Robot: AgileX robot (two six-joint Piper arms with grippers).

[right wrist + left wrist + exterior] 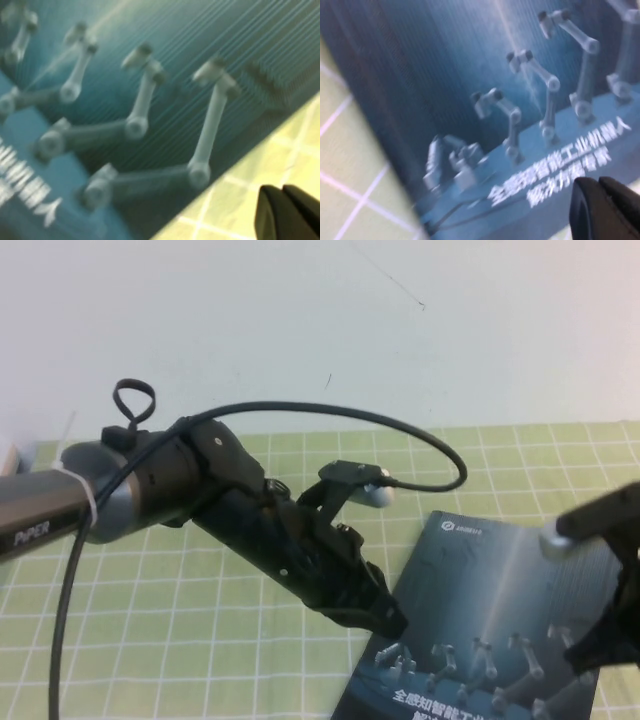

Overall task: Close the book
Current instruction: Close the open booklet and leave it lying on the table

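We read the book (pixel 480 590) as already shut: it lies flat on the green grid mat (pixel 200 640) with its dark blue cover of printed robot arms facing up, so the closing looks done or in its final press. What we would want next is a gentle lift of both arms clear of the cover without dragging it. Our left arm reaches in low at a slant, its left gripper (pixel 388 618) at the book's left edge, fingertips (pixel 600 205) together over the cover's white lettering, clamped on nothing. Our right gripper (pixel 600 652) hangs at the book's right edge, its fingertips (pixel 285 212) likewise pressed together, over the cover.
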